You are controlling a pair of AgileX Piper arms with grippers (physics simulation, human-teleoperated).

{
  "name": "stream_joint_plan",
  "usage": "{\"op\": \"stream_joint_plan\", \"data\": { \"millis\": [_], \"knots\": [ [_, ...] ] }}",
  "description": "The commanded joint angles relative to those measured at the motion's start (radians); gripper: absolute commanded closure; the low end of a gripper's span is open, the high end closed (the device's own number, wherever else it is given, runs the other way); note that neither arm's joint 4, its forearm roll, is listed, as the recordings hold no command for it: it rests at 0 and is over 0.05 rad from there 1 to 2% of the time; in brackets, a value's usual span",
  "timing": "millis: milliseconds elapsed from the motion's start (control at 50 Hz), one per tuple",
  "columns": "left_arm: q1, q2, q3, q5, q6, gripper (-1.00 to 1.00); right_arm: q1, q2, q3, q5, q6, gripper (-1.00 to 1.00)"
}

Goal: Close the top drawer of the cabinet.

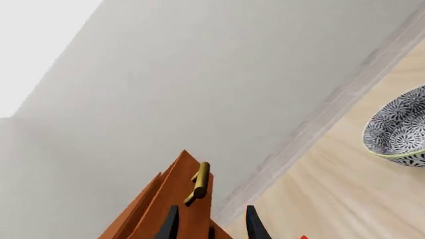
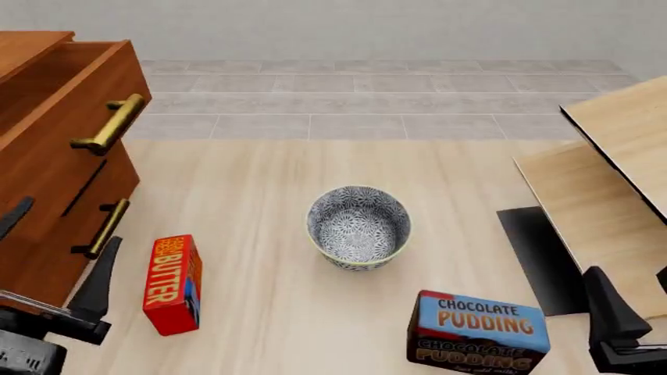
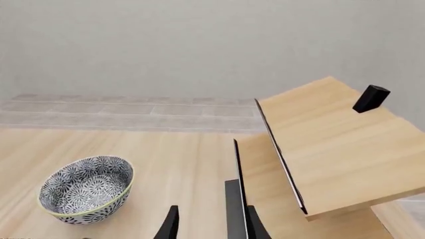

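Top drawer (image 2: 62, 101) of the cabinet (image 2: 47, 211) stands pulled out at the left edge of the tabletop (image 2: 261, 195) — both hands low at the near side.

The drawer's brass handle (image 2: 109, 125) juts forward past the drawer front below it, whose own handle (image 2: 105, 228) sits lower down. The left hand (image 2: 58, 254) hangs just in front of the cabinet's lower part, fingers spread, gripping nothing. The right hand (image 2: 636, 312) is at the near right by the pale wood panels (image 2: 604, 180), its fingers parted and empty in the right wrist view. Between them sit a patterned bowl (image 2: 358, 226), a red butter box (image 2: 174, 283) near the cabinet, and a chocolate pudding box (image 2: 477, 332) at the near edge.
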Motion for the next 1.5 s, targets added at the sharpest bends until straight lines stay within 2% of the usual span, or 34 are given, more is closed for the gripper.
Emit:
{"op": "stream_joint_plan", "data": {
  "millis": [20,80,160,300,340,540,720,940,960,1160,1500],
  "knots": [
    [0.004,0.194,0.001,-0.224,0.096,-1.00,0.006,-0.007,0.000,0.002,-0.011,-1.00],
    [0.002,0.216,0.001,-0.247,0.102,-1.00,0.006,-0.007,0.000,0.002,-0.013,-1.00],
    [-0.008,0.294,0.000,-0.340,0.162,-1.00,0.006,-0.007,0.000,0.002,-0.015,-1.00],
    [0.001,0.341,0.000,-0.400,0.177,-1.00,0.008,-0.007,0.000,0.001,-0.019,-1.00],
    [-0.001,0.388,0.001,-0.452,0.203,-1.00,0.008,-0.007,0.000,0.001,-0.020,-1.00],
    [0.058,0.503,-0.033,-0.551,0.230,-1.00,0.012,-0.008,0.000,-0.001,-0.026,-1.00],
    [0.103,0.524,-0.074,-0.536,0.225,-1.00,0.011,-0.008,0.000,-0.001,-0.027,-1.00],
    [0.126,0.611,-0.078,-0.601,0.228,-1.00,0.015,-0.008,0.000,-0.002,-0.032,-1.00],
    [0.137,0.603,-0.087,-0.583,0.218,-1.00,0.015,-0.008,0.000,-0.002,-0.032,-1.00],
    [0.155,0.687,-0.107,-0.627,0.241,-1.00,0.019,-0.008,0.000,-0.005,-0.039,-1.00],
    [0.159,0.742,-0.141,-0.628,0.284,-1.00,0.022,-0.008,0.000,-0.004,-0.043,-1.00]
  ]
}}
